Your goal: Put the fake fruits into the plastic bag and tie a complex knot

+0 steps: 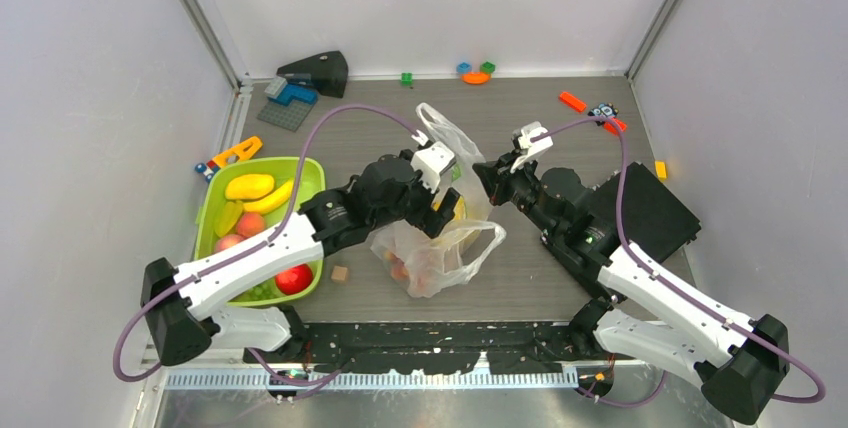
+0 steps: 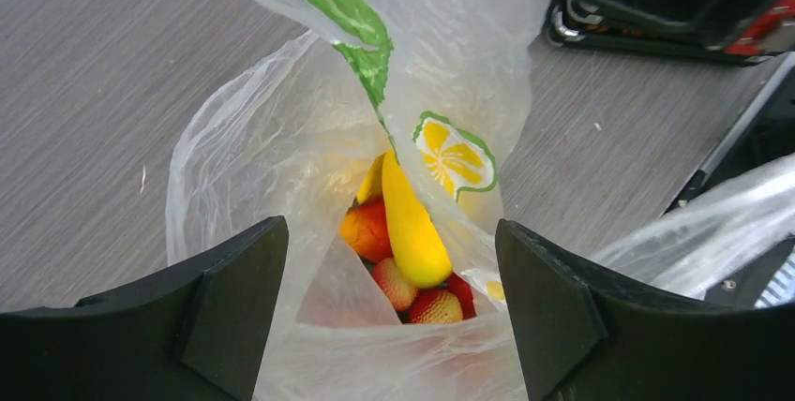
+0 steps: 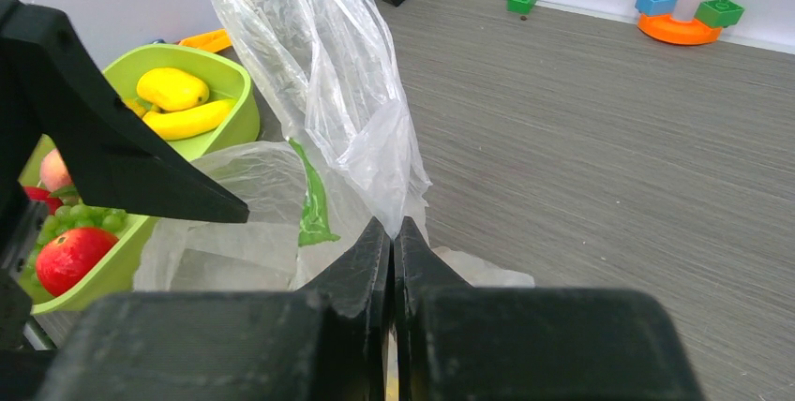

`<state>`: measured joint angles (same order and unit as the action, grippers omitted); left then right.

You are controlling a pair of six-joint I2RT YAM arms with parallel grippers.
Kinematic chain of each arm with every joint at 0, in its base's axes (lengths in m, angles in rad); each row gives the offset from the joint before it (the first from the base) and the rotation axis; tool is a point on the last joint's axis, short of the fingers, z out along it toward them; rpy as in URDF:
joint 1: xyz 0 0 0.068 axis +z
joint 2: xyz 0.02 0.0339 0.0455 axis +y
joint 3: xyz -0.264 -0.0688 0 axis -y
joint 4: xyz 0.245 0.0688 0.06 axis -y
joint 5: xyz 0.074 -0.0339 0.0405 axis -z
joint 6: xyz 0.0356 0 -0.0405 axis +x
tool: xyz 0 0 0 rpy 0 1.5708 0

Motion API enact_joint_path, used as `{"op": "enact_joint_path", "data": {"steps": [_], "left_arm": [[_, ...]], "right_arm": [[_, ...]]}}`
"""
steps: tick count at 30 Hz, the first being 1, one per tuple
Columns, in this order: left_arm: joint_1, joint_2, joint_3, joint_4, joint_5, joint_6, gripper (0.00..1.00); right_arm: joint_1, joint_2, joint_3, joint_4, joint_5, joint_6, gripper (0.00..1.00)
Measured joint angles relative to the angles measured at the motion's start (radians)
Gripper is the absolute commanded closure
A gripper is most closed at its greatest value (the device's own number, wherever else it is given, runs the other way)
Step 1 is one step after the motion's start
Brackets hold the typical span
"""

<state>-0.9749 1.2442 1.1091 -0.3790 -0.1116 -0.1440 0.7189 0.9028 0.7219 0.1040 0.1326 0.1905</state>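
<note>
While the left gripper (image 2: 389, 232) hangs with its fingers spread wide over the mouth of the plastic bag (image 1: 440, 248), the right gripper (image 3: 394, 237) is pinched tight on a strip of that bag, the thin film standing up above its fingertips. Down inside the bag I can see a banana (image 2: 412, 223), strawberries (image 2: 436, 307) and an orange-red peach (image 2: 367, 230). The bag sits mid-table between the two arms. At nine o'clock from it, a green tray (image 1: 300, 166) holds a mango (image 1: 250, 186), a second banana (image 1: 270, 200), an apple (image 1: 293, 278) and grapes (image 1: 258, 291). Toy bricks (image 1: 478, 72) lie at twelve o'clock, by the far wall.
</note>
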Motion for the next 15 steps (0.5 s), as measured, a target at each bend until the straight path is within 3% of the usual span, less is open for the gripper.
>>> {"op": "enact_joint_path", "data": {"steps": [15], "left_arm": [[0.002,-0.175,0.07,0.026,0.324,0.029,0.16]], "right_arm": [[0.0,0.023,0.0,0.0,0.004,-0.001,0.95]]}}
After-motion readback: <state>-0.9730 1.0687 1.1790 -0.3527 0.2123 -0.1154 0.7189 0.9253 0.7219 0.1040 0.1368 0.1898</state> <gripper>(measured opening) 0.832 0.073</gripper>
